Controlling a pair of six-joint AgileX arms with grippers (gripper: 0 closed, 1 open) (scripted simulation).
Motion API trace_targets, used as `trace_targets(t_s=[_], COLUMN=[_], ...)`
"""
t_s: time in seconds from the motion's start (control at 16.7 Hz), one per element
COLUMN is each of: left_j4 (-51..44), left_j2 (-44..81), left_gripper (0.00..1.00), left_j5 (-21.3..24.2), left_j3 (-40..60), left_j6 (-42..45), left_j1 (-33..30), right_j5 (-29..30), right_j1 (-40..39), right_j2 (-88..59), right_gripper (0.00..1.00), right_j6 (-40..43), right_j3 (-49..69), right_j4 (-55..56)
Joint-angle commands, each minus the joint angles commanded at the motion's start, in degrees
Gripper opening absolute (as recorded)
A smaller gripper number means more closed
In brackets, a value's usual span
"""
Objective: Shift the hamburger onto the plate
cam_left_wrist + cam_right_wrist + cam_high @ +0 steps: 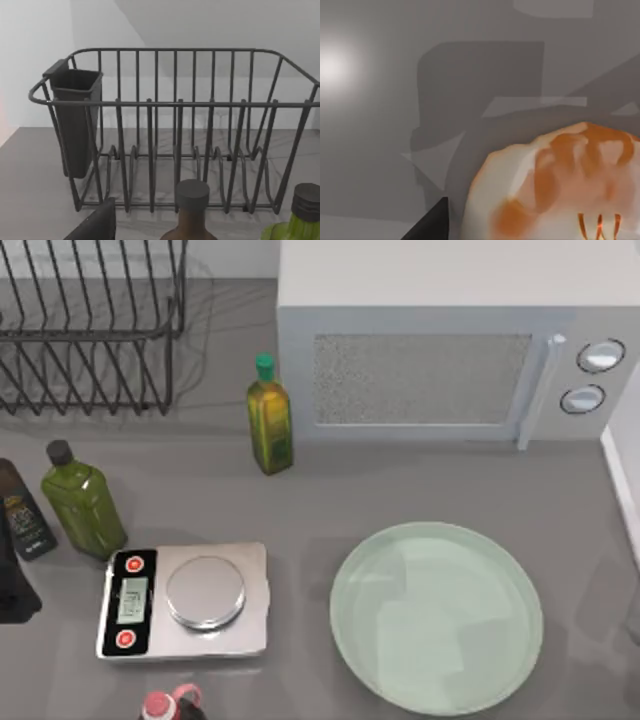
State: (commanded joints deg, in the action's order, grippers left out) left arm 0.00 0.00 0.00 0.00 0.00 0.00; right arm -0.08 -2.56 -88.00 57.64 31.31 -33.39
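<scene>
Pale mint-green round glossy plate [436,615] sits bare at the surface's five o'clock.
Tan-orange whitish-patched hamburger [555,185] looms beside the right wrist camera; jaws' state: cannot tell.

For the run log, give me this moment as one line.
hamburger: close under right wrist camera, above grey table | plate: bare, right of scale | left arm: near dish rack

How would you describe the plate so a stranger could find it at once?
Start at the white microwave at the table's back. Nearer the camera, right of the steel scale, lies the plate: large, round, pale mint green, far wider than the scale's small pan.
</scene>
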Motion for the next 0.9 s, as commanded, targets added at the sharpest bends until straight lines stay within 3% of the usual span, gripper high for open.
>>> trace_targets(t_s=[0.3, 0.78, 0.9], left_j4=[0.0, 0.0, 0.0], left_j2=[0.0, 0.0, 0.0], left_gripper=[1.0, 1.0, 1.0], left_j5=[0.0, 0.0, 0.0], left_j3=[0.0, 0.0, 0.0], left_j6=[0.0, 0.0, 0.0], left_j1=[0.0, 0.0, 0.0], right_j5=[0.0, 0.0, -0.37], right_j1=[0.0, 0.0, 0.06], right_j2=[0.0, 0.0, 4.03], right_gripper=[0.02, 0.0, 0.0], right_j6=[0.0, 0.0, -0.93], right_j3=[0.0, 0.0, 3.0], right_j4=[0.0, 0.0, -6.65])
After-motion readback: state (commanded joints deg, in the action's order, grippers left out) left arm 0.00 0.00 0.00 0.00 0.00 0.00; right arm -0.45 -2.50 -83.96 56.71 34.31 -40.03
